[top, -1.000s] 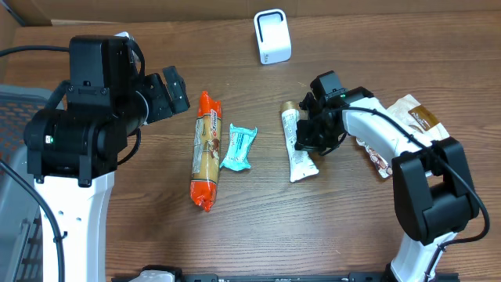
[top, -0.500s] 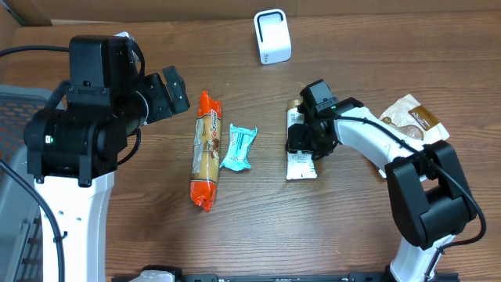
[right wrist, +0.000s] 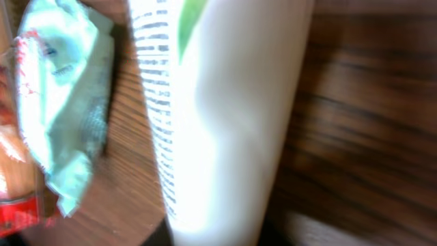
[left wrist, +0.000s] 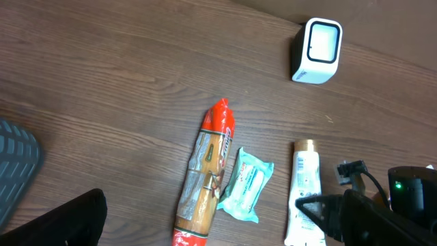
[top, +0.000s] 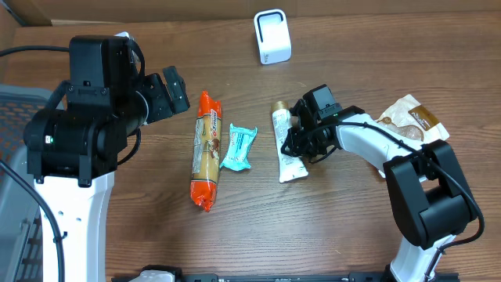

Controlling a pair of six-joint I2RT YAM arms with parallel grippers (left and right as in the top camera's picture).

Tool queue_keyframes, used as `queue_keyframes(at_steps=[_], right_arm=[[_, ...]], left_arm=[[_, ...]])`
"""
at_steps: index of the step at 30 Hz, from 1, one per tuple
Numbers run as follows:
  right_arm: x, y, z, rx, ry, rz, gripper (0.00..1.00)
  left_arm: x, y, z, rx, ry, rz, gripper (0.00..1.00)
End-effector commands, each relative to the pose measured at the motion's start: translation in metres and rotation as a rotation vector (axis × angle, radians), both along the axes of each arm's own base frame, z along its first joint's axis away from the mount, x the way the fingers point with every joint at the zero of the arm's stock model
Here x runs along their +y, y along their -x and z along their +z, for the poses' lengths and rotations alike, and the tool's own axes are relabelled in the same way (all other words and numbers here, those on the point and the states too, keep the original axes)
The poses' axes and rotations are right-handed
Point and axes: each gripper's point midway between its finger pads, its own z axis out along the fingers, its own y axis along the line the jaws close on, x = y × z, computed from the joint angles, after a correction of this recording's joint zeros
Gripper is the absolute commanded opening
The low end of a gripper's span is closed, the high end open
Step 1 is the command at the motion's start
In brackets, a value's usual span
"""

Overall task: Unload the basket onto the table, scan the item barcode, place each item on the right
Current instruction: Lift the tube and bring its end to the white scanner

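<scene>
Table (top: 258, 227) brown wood grain; white scanner (top: 272, 36) at far edge; cardboard (top: 156, 9) behind.

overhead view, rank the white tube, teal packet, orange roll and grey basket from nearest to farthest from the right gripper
1. white tube, right at the right gripper, partly beneath it.
2. teal packet, beside the tube on its left.
3. orange roll, just beyond the packet, further left.
4. grey basket, at the far left edge of the view.

Overhead evenly lit and sharp; right wrist view blurred, tube (right wrist: 225, 102) overexposed.
</scene>
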Motion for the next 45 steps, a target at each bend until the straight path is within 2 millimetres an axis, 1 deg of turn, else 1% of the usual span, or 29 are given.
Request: queue_keyframes(at_steps=[1, 4, 8, 10, 16, 22, 28, 33, 38, 39, 42, 43, 45], right_arm=[[0.005, 0.012, 0.000, 0.033, -0.043, 0.026, 0.10], [0.009, 0.015, 0.003, 0.037, -0.068, 0.049, 0.07], [0.024, 0.024, 0.021, 0.024, -0.187, 0.149, 0.06], [0.026, 0.023, 0.029, 0.018, -0.199, 0.152, 0.04], [0.028, 0.016, 0.060, -0.028, -0.215, 0.157, 0.04], [0.030, 0.012, 0.100, -0.079, -0.231, 0.167, 0.04], [0.029, 0.015, 0.138, -0.119, -0.238, 0.190, 0.04], [0.030, 0.012, 0.176, -0.161, -0.253, 0.193, 0.04], [0.034, 0.010, 0.206, -0.186, -0.276, 0.201, 0.04], [0.037, 0.009, 0.219, -0.202, -0.307, 0.213, 0.04], [0.041, 0.010, 0.245, -0.236, -0.381, 0.259, 0.04], [0.039, 0.012, 0.262, -0.245, -0.430, 0.276, 0.04], [0.033, 0.014, 0.274, -0.257, -0.476, 0.303, 0.04]], left_arm=[[0.002, -0.001, 0.006, -0.016, 0.002, 0.012, 0.99], [0.002, -0.001, 0.006, -0.016, 0.002, 0.012, 0.99], [0.002, -0.001, 0.006, -0.016, 0.002, 0.012, 1.00], [0.002, -0.001, 0.006, -0.016, 0.002, 0.012, 1.00], [0.002, -0.001, 0.006, -0.016, 0.002, 0.012, 1.00], [0.002, -0.001, 0.006, -0.016, 0.002, 0.012, 0.99], [0.002, -0.001, 0.006, -0.016, 0.002, 0.012, 1.00], [0.002, -0.001, 0.006, -0.016, 0.002, 0.012, 1.00], [0.002, -0.001, 0.006, -0.016, 0.002, 0.012, 0.99], [0.002, -0.001, 0.006, -0.016, 0.002, 0.012, 0.99], [0.002, -0.001, 0.006, -0.016, 0.002, 0.012, 0.99], [0.002, -0.001, 0.006, -0.016, 0.002, 0.012, 0.99], [0.002, -0.001, 0.006, -0.016, 0.002, 0.012, 1.00]])
